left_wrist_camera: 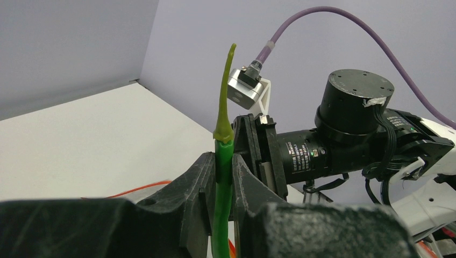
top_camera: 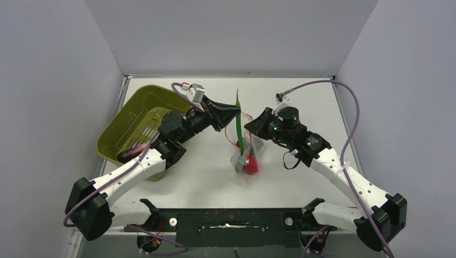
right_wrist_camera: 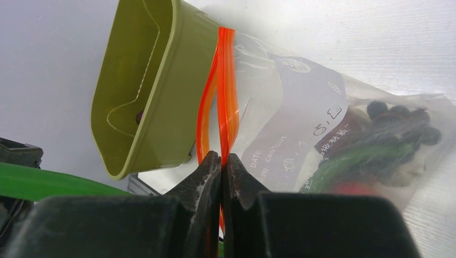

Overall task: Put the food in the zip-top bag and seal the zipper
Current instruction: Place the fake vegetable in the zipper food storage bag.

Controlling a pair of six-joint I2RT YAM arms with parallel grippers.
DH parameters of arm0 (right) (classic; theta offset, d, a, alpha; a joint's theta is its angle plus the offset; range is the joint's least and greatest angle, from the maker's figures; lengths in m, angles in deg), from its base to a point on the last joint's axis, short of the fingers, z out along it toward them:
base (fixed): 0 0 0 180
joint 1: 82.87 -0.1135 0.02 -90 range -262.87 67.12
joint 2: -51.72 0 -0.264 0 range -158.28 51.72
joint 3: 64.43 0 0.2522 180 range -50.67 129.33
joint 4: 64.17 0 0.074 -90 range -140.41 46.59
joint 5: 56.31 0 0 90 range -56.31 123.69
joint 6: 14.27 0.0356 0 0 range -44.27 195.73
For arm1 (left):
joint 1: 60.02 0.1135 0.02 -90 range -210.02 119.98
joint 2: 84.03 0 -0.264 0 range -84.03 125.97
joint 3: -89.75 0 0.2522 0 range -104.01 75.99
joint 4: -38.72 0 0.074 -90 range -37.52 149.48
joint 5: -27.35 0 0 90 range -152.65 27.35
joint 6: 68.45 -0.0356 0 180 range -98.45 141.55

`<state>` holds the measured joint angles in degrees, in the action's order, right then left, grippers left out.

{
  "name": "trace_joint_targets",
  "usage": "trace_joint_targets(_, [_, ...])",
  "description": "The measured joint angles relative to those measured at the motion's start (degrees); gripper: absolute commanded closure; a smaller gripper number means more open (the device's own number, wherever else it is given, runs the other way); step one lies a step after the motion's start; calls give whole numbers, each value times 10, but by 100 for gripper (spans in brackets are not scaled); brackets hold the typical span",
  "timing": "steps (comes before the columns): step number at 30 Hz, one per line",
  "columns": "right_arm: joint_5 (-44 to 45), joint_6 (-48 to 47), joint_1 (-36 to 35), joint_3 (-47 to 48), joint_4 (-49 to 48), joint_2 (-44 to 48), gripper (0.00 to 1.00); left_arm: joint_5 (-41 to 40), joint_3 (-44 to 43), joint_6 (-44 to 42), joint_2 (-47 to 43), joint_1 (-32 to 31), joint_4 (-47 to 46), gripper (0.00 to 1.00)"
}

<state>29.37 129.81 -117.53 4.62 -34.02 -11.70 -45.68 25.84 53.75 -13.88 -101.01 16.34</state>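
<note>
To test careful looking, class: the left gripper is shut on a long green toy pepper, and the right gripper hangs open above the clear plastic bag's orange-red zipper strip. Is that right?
Not quite. The right gripper is not open: the right wrist view shows it shut on the orange-red zipper strip of the clear plastic bag. The left gripper is shut on the long green toy pepper.
</note>
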Motion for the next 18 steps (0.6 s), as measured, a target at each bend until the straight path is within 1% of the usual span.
trace_joint_targets(18, [0, 2, 0, -7, 0, 14, 100, -22, -11, -4, -8, 0, -20, 100])
